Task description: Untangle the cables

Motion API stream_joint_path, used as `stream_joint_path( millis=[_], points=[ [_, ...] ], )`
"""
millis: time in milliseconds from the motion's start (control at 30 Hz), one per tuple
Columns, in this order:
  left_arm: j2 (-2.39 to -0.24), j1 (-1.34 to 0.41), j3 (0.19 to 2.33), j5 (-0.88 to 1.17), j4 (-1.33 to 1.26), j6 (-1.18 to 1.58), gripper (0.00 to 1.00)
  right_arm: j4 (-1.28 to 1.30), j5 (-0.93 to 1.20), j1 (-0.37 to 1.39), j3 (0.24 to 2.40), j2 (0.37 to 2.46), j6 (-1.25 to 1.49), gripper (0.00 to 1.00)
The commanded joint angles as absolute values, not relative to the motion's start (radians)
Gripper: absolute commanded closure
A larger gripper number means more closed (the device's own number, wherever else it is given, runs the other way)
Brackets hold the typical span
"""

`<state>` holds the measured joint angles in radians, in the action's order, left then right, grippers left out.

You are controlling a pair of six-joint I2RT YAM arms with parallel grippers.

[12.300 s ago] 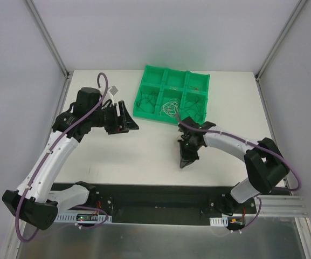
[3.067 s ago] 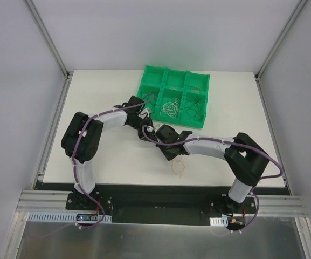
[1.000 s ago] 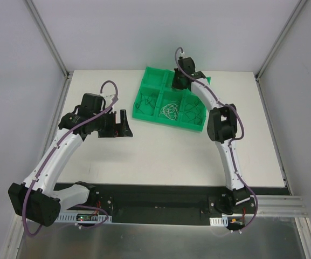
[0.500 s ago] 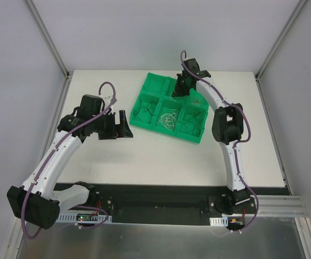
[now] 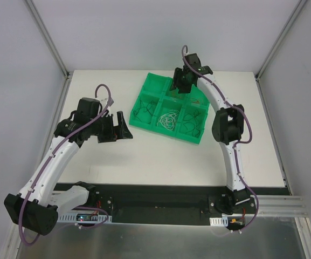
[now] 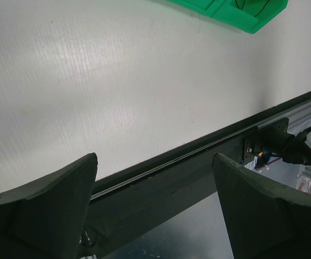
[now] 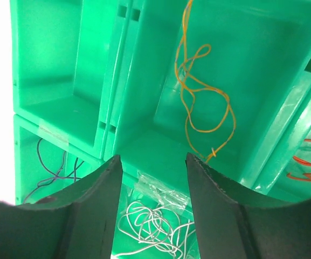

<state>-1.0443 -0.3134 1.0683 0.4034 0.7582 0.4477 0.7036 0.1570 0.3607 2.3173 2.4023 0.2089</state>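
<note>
Your right gripper (image 7: 152,159) has just let go. Its jaws now stand apart with nothing between them, above the green tray's (image 5: 154,86) far middle compartment, where the orange cable (image 7: 181,89) lies alone. That strand looks sorted. The tray has also swung slightly askew. The white cable (image 5: 168,118) sits in the tray's near middle compartment, the black cables (image 5: 143,110) in its near left. Your left gripper (image 5: 124,127) hangs wide open and empty, left of the tray.
</note>
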Motion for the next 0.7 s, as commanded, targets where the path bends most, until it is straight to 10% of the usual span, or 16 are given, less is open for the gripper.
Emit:
stream_joint_path(
  millis=[0, 333, 667],
  points=[
    [-1.006, -0.314, 1.057, 0.405, 0.762, 0.479, 0.14, 0.716, 0.121, 0.364, 2.388, 2.361, 0.201, 0.44],
    [-1.032, -0.314, 1.107, 0.411, 0.759, 0.479, 0.13, 0.801, 0.063, 0.365, 2.338, 2.179, 0.209, 0.31],
    [-1.048, -0.314, 1.17, 0.411, 0.651, 0.529, 0.13, 0.828, 0.014, 0.37, 1.729, 1.579, 0.081, 0.18]
  ],
)
